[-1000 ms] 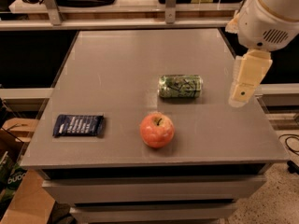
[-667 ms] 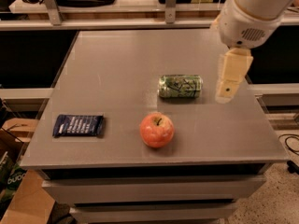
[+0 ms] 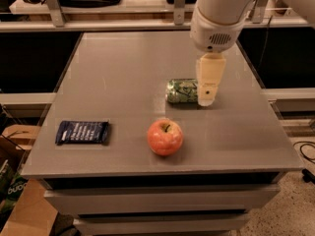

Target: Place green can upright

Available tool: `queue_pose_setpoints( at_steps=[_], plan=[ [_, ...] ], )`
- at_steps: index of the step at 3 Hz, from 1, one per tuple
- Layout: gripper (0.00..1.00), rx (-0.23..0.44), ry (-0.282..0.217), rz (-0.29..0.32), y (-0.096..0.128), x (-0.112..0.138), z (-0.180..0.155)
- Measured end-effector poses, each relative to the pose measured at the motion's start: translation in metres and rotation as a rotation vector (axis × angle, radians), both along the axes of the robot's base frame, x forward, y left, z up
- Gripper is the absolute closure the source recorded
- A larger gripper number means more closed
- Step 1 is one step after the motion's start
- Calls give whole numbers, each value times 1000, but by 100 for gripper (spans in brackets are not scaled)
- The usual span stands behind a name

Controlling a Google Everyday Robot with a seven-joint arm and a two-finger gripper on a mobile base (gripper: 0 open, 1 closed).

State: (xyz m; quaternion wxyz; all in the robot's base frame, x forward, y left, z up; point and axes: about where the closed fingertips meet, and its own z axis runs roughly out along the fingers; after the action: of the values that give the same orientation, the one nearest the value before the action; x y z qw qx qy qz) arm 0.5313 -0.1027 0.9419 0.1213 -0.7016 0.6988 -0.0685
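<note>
End effector (image 3: 205, 98) hanging at green can's (image 3: 181, 91) right end.
The green can is lying on its side just right of the table's (image 3: 123, 73) centre, long axis running left-right across the frame. The end effector is overlapping its right end, with the can body extending leftward; whether it is open, closed or touching cannot be told.

The end effector (image 3: 205, 100) hides one end of the green can (image 3: 181, 91).
</note>
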Motion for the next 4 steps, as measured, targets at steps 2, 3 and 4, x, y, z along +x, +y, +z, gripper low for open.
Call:
queue_pose_setpoints(
  at_steps=[2,3,4],
  plan=[
    [0,-28,65,9,30,16,-42],
    [0,-14,99,-4,38,22,-59],
    [0,16,128,-20,46,31,-73]
  ],
)
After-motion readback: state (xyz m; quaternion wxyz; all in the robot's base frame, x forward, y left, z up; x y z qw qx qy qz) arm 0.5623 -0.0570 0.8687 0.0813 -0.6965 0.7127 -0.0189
